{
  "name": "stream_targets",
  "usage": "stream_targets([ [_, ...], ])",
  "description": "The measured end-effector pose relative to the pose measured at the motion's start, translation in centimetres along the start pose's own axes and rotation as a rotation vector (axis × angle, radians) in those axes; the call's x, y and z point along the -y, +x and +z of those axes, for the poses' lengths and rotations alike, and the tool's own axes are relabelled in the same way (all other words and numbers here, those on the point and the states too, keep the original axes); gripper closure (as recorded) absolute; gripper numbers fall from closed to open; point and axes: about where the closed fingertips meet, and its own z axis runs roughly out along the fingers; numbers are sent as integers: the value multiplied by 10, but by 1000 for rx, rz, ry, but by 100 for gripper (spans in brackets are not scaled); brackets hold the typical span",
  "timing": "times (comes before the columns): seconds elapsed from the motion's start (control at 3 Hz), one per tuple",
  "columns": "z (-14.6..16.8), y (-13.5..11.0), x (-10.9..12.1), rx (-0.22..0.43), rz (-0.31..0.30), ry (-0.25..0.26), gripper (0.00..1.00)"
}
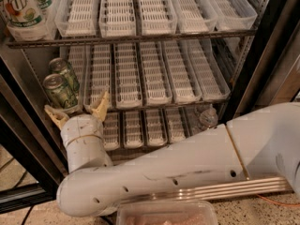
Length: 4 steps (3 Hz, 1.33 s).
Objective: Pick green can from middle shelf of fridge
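Pale green drink can sits in the stainless-steel fridge, at the left end of its dark wire middle shelf. My white arm stretches in from the right, wrist bent upward; its tan-fingered gripper gapes wide just below the can, holding nothing.

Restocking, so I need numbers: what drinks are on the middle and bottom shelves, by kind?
Green cans: 2, middle shelf, far left.
Clear bottle: 1, bottom shelf, right.
Total: 3.
The open gripper sits just in front of the cans.
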Motion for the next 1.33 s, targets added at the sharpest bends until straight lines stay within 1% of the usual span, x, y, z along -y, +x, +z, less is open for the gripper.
stream_targets([
  [0.33,4,7,-7,-3,-7,-16,17],
  [1.0,13,20,-25,-7,-28,-57,29],
  [1.33,20,20,-30,6,-41,-68,33],
])
